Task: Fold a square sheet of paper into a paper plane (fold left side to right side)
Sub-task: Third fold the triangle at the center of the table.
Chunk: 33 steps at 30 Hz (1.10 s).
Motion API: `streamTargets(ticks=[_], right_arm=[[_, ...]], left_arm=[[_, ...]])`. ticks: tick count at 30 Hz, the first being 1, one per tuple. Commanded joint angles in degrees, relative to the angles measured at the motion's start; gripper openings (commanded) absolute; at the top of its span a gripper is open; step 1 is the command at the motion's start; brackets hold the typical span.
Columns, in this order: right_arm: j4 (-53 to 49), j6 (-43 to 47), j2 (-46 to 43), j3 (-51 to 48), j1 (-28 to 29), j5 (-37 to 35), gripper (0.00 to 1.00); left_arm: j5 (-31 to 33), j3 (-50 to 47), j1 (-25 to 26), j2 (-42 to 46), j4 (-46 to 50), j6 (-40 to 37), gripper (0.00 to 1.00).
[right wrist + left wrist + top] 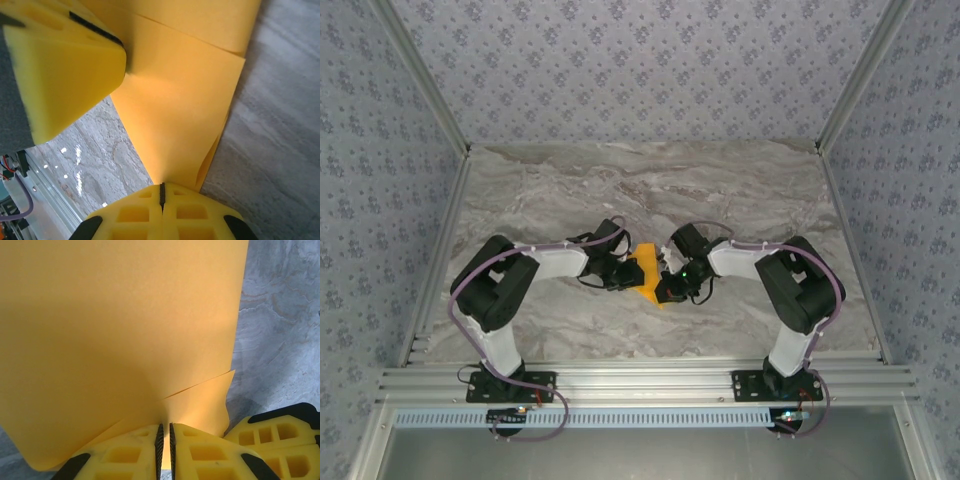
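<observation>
Nearest, along the ribbed silver aluminium rail (640, 382): two black arm bases (510, 385), bolted well apart, with a thin lilac cable (455, 290) looped beside the left arm. Beyond, white-and-black arm links angling inward over the polished, grey-veined marble-look tabletop (720, 190).

Between the wrists, near the table's middle: a thin, matte, plain bright-orange square sheet of paper (645, 268), partly doubled over. From above, a narrow wedge, with its long axis running far-left to near-right and its sharpest corner toward the rail. Flanked by the left gripper (626, 272) and the right gripper (665, 288), and touched by both.

In the left wrist view, left gripper (166, 432): blocky yellow fingers with square moulded pockets and black ribbed pads, part open with a narrow gap between them, over the sheet (115, 325). Smooth surface fanning up and away from the gap. A straight layer edge slanting up to the right from just above the pads, with a second layer below it. Just beside, at lower right, one right-gripper finger (280, 437).

In the right wrist view, right gripper (161, 192): same yellow fingers, closed tight to a thin dark seam, clamped on a narrow end of the sheet (185, 110). Widening upward from there, with the right edge curled into a soft, open fold rather than a flat crease. At upper left, a left-gripper finger (70, 75) against the paper.

Farthest: aluminium corner posts and pale blue-grey walls (640, 70) with a small repeated floral motif.
</observation>
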State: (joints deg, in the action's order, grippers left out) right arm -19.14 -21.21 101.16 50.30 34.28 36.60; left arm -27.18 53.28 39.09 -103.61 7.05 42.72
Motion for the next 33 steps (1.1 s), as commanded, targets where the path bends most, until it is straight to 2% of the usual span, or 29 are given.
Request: streamTargets(ticks=[1,7,12,19,33], right_arm=[[-3.9,-0.8,2.3,-0.5,-0.3,-5.9,0.00],[-6.2,-0.4,3.3,-1.3,-0.3,-9.9,0.00],[-7.1,-0.1,3.2,-1.5,-0.3,-11.8,0.00],[-7.0,-0.1,3.3,-1.5,-0.2,-12.2,0.00],[-7.8,0.1,3.5,-1.3,0.1,-13.4,0.00]], left_arm=[[3.1,-1.0,0.2,1.9,2.6,-0.2,0.15],[2.4,-1.0,1.2,5.8,2.2,-0.5,0.16],[0.3,-1.4,3.5,7.0,0.4,0.6,0.12],[0.0,-0.9,6.2,3.6,-2.3,2.2,0.09],[3.3,-3.7,6.3,0.1,-3.3,4.4,0.06]])
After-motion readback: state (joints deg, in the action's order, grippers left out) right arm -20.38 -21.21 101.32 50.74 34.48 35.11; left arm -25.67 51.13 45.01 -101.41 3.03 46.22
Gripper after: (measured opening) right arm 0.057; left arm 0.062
